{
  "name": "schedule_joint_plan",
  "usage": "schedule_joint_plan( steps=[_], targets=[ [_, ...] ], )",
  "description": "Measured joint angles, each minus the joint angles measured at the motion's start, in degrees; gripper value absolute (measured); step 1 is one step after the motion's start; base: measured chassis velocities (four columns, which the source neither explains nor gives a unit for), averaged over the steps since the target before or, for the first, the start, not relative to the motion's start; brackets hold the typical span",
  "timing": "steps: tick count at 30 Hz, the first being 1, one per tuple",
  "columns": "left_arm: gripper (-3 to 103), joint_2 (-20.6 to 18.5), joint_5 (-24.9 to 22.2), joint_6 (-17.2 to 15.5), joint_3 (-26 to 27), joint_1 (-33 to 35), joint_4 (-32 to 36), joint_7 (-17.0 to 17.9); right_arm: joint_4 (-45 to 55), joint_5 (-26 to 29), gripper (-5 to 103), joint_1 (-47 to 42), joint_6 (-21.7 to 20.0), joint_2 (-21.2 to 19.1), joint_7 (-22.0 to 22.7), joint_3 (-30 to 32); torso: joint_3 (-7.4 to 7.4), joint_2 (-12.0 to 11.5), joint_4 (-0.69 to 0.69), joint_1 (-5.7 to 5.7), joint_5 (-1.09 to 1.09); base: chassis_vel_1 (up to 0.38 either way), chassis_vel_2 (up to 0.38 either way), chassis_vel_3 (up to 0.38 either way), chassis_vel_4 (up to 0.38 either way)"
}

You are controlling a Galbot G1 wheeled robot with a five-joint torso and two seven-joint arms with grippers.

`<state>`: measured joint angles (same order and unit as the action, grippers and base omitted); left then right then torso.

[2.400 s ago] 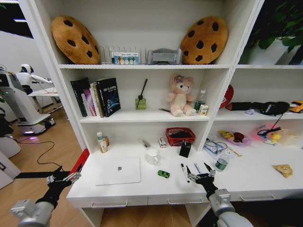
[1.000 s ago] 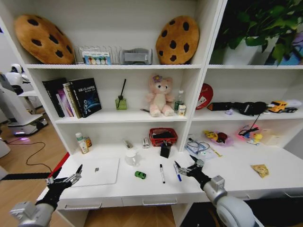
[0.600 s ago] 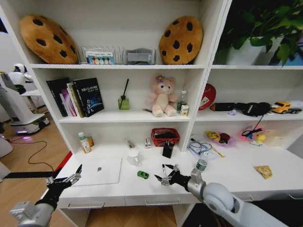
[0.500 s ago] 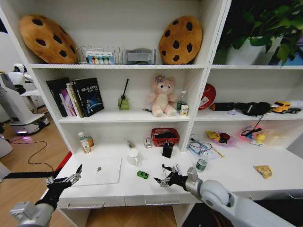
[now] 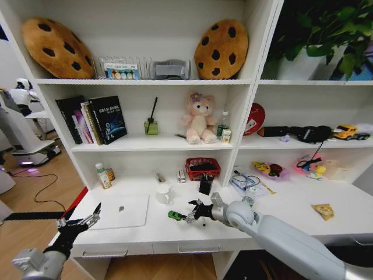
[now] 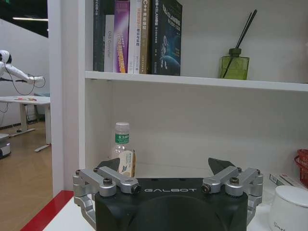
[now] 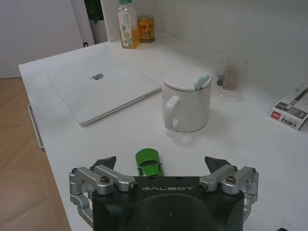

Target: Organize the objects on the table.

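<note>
One claw, the right gripper (image 5: pixel 190 214), hovered spread over the green toy car (image 5: pixel 174 215) at the mug's (image 5: pixel 163 194) five o'clock; risked nudging it away through misalignment.

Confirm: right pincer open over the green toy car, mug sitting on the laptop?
Not quite. The right pincer is open at the green toy car, but the right wrist view shows the mug on the table, beside the laptop.
</note>
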<state>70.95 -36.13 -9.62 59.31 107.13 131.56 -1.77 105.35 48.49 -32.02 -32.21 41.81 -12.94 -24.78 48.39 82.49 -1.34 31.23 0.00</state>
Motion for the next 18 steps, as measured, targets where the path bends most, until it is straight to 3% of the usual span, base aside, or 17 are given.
schedule_joint_plan(
  steps=[7,14,18],
  targets=[
    [100,0.00,0.00,0.00,0.00,0.00,0.00,-0.02,-1.59,-1.14,100,2.63,-2.43,2.05,1.42,-4.96,0.00,0.00,-0.02,-0.01,0.00,0.000,0.000,0.000,0.000],
    [100,0.00,0.00,0.00,0.00,0.00,0.00,-0.03,-3.63,-1.64,102,4.36,-4.16,5.28,5.76,-9.54,0.00,0.00,-0.01,-0.01,0.00,0.000,0.000,0.000,0.000],
    [100,0.00,0.00,0.00,0.00,0.00,0.00,-0.04,-5.37,-1.40,94,5.62,-4.15,7.27,8.54,-10.55,0.00,0.00,0.00,-0.01,0.00,0.000,0.000,0.000,0.000]
  ],
)
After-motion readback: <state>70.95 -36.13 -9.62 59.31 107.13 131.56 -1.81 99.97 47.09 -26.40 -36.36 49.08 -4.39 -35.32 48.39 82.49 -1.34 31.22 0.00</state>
